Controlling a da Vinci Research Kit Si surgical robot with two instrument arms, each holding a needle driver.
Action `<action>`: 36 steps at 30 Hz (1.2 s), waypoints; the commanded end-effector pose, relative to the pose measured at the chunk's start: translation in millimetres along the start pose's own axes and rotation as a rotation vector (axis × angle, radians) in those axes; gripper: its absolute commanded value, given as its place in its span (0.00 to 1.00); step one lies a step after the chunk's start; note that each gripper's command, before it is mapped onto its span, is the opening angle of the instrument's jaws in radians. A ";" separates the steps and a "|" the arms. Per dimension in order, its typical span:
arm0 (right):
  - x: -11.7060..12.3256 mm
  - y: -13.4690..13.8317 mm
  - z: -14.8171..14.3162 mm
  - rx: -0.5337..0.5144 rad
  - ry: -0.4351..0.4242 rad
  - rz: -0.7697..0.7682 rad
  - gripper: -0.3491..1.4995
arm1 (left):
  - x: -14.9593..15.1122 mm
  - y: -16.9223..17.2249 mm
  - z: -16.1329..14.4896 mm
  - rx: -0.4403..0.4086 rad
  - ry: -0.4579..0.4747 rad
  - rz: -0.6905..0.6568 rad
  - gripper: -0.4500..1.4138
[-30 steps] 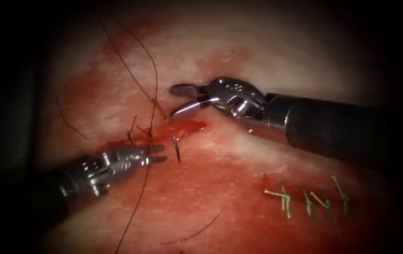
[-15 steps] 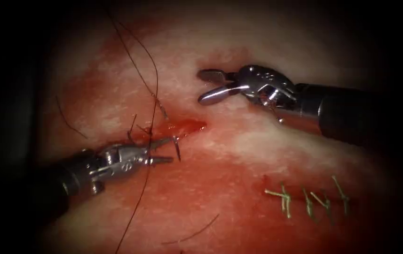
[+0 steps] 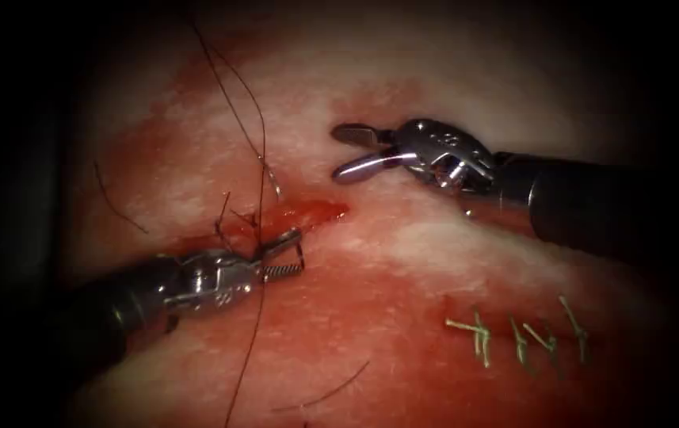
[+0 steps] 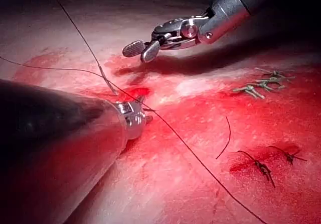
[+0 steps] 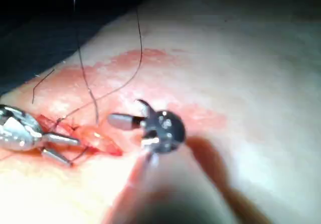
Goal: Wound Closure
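Left tool (image 3: 290, 254) now astride one needle (image 3: 301, 252)

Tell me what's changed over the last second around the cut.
The left claw advanced right and opened around the needle standing in the tissue beside the cut. The right claw, open and empty, drew back rightward. Needle, thread and finished stitches stayed put.

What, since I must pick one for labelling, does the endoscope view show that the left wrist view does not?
Endoscope view: the left tool with open jaws either side of the needle, which stands out of the tissue beside the cut, not gripped. Left wrist view: two dark stitches. Both: the right tool, open and empty, the thread and the pale stitches.
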 end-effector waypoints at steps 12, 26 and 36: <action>-1.0 0.2 0.8 0.001 0.002 -0.003 0.84 | -1.2 1.8 2.5 0.062 0.032 0.043 0.36; -1.2 0.2 0.7 -0.001 0.005 0.002 0.84 | -1.1 1.9 3.3 0.079 0.050 0.042 0.00; -1.3 0.1 0.7 -0.005 0.008 0.007 0.84 | 0.1 1.2 2.4 0.011 0.219 -0.269 0.00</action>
